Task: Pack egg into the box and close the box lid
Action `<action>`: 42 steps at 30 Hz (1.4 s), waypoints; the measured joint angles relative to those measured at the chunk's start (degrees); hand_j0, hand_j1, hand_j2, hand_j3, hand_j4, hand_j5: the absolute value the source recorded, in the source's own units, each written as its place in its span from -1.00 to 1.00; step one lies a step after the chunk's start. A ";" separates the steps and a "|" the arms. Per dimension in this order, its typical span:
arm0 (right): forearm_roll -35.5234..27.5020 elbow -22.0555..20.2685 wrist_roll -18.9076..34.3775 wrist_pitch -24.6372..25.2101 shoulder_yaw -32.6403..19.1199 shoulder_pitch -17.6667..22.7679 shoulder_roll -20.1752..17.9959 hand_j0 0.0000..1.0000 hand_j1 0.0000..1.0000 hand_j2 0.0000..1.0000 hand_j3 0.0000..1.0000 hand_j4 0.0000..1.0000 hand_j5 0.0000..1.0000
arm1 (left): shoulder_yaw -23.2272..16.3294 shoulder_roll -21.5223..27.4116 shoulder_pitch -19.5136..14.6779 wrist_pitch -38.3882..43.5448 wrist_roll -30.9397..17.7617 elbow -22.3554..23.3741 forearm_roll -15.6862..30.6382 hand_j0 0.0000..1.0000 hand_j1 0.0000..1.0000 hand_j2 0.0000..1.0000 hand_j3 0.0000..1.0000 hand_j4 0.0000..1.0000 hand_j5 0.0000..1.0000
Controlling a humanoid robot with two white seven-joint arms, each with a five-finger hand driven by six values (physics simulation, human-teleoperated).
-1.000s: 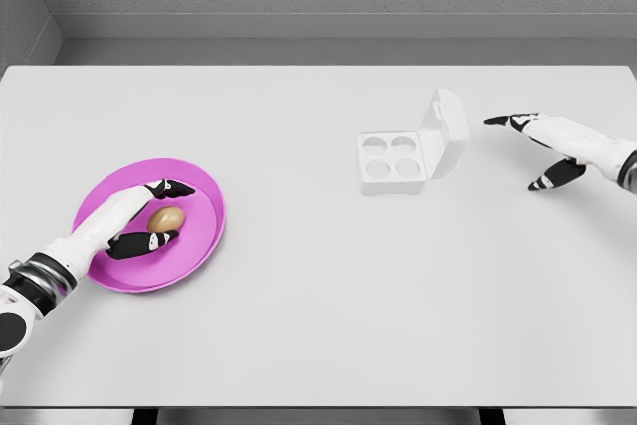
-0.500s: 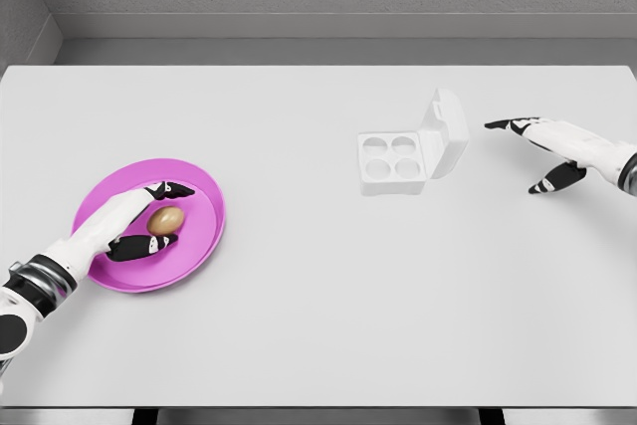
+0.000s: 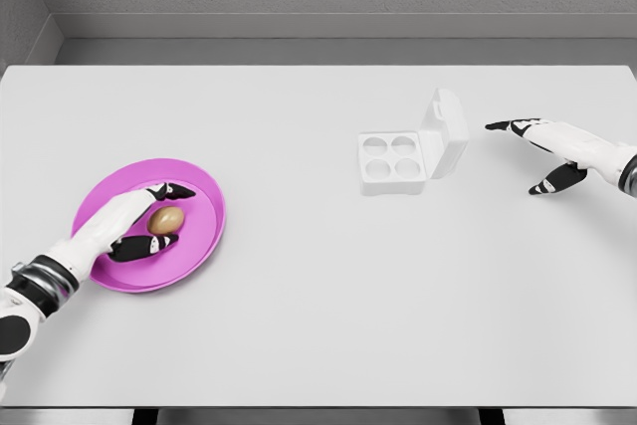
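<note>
A brown egg (image 3: 166, 218) lies on a pink plate (image 3: 204, 241) at the left of the table. My left hand (image 3: 159, 218) rests on the plate with its fingers (image 3: 171, 190) just beyond the egg and the thumb just in front of it. A small gap shows on the far side, so the hand brackets the egg without clasping it. The white egg box (image 3: 390, 162) stands right of centre with four empty cups. Its lid (image 3: 445, 132) is up on the right side. My right hand (image 3: 528, 156) hovers open to the right of the lid, apart from it.
The white table (image 3: 318, 306) ends at a grey wall at the back and at a front edge near the bottom of the view. Bare tabletop lies between the plate and the box.
My left hand has barely moved, staying around the egg. My right hand has stayed almost in place. Egg and box have not moved.
</note>
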 measured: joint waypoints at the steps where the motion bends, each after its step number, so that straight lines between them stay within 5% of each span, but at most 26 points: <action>1: 0.00 0.00 0.00 0.00 0.00 0.00 0.00 1.00 1.00 1.00 1.00 1.00 1.00 | 0.00 -0.05 0.09 0.00 0.00 0.00 -0.01 0.44 0.44 0.44 0.44 0.44 0.44; 11: -0.03 -0.01 0.00 0.01 -0.01 0.09 -0.05 1.00 1.00 1.00 1.00 1.00 1.00 | 0.36 -0.11 0.35 0.00 0.00 0.12 0.04 0.44 0.44 0.44 0.44 0.44 0.44; 19: -0.02 -0.04 0.00 0.00 0.00 0.09 -0.09 1.00 1.00 1.00 1.00 1.00 1.00 | 0.51 -0.13 0.44 0.00 0.03 0.10 0.18 0.17 0.17 0.17 0.17 0.17 0.17; 42: -0.15 0.16 0.02 0.03 -0.03 0.53 -0.22 1.00 1.00 1.00 1.00 1.00 1.00 | 1.46 -0.13 0.35 -0.09 0.07 -0.48 0.62 -0.09 -0.09 -0.09 -0.09 -0.09 -0.09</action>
